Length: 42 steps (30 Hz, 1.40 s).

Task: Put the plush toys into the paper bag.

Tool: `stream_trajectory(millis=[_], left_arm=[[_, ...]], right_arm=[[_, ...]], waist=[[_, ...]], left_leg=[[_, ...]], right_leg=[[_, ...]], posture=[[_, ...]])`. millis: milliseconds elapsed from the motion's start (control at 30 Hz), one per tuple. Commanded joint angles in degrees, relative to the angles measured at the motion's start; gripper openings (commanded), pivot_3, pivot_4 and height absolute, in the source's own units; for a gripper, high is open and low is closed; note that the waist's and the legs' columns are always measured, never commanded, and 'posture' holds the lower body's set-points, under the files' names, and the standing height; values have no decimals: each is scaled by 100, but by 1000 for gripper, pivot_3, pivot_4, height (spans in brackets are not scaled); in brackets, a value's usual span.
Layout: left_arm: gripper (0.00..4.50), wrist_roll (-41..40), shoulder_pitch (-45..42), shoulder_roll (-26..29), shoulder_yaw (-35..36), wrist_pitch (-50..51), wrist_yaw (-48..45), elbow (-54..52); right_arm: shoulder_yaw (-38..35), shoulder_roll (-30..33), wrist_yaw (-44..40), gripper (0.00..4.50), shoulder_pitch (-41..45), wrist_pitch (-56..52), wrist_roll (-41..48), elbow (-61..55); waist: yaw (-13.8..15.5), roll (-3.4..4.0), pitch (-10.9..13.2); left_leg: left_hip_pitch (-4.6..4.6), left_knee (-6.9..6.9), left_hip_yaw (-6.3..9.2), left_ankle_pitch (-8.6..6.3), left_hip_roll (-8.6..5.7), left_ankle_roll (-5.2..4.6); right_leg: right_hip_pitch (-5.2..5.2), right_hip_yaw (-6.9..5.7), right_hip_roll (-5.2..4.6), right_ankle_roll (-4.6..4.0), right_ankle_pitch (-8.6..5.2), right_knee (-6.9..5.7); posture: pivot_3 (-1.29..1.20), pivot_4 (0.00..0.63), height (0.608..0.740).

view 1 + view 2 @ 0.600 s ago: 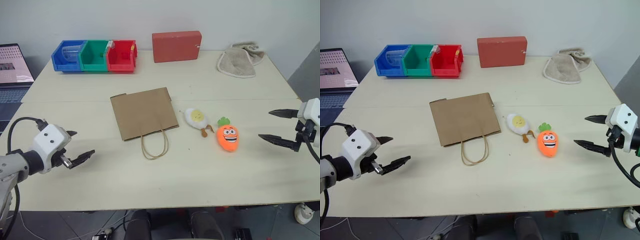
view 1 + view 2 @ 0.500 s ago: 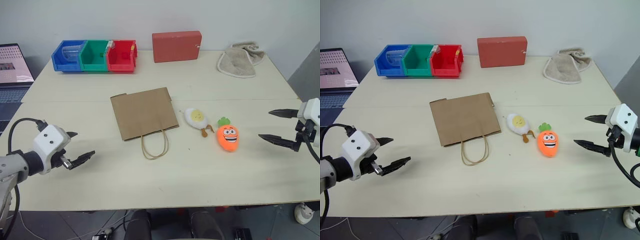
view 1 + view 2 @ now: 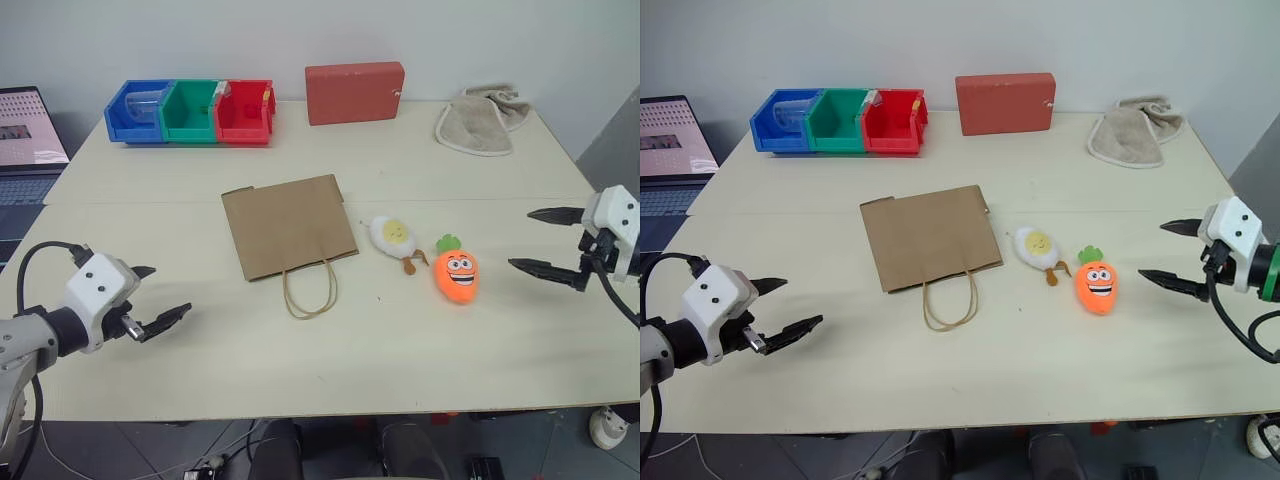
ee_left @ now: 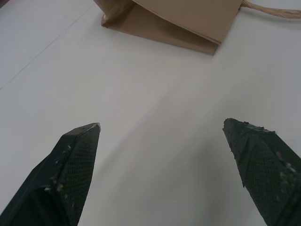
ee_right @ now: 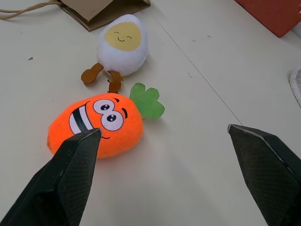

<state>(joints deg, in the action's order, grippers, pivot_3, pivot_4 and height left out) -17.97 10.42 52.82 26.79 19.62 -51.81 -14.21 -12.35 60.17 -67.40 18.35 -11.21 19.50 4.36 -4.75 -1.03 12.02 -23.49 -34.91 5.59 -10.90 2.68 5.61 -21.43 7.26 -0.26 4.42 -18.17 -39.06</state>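
While my right gripper (image 3: 546, 241) hangs wide, empty, carrot plush (image 3: 456, 275) lies right of flat paper bag (image 3: 289, 226), egg plush (image 3: 392, 233) between. Left gripper (image 3: 160, 297) wide too. Best: straddle carrot's middle, close gently.

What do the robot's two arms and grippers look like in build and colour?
Each gripper, left gripper and right gripper, has two tapered black fingers with a fine textured surface, mounted on a white boxy housing. Grey arm segments and looping black cables follow; the right wrist shows a green band in the right eye view.
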Motion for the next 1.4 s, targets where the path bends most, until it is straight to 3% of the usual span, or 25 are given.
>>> stream_trajectory(millis=[33,567,767,1033,1233,1400], left_arm=[[4476,-147,-48,-50,254,-126,-23,-132],[4476,113,-2,98,39,-630,-252,-124],[4476,291,-173,310,-917,-938,-757,-640],[4476,504,-745,78,-2179,-1396,-998,-809],[4476,1301,-1913,-510,-3149,-2985,-999,593],[4476,1615,-2287,-732,-3486,-3758,-1006,1294]], right_arm=[[-133,16,33,4500,141,-3,72,-105],[-165,-38,166,4500,121,-194,131,-412],[-139,-26,23,4500,-30,-684,511,-1292],[5,-140,89,4500,-379,-1561,1308,-2942],[269,-389,390,4500,-541,-1982,1750,-3873],[220,-371,483,4500,-649,-2029,1758,-4003]], waist=[[0,0,0],[2,0,0],[7,0,0],[27,0,0],[91,-2,-3],[122,-3,-3]], left_leg=[[0,0,0,0,0,0],[0,0,1,0,0,0],[0,0,0,0,-1,0],[-3,0,6,0,0,0],[-4,-7,9,1,-2,0],[-17,-9,14,1,-5,0]], right_leg=[[0,0,0,0,0,0],[1,-1,0,0,0,0],[1,1,0,0,0,0],[1,-3,1,1,1,-3],[5,-3,4,1,1,-1],[-2,-4,3,9,6,2]], posture=[[0,150,740],[0,150,740],[0,150,740],[0,150,740],[0,150,740],[0,150,740]])
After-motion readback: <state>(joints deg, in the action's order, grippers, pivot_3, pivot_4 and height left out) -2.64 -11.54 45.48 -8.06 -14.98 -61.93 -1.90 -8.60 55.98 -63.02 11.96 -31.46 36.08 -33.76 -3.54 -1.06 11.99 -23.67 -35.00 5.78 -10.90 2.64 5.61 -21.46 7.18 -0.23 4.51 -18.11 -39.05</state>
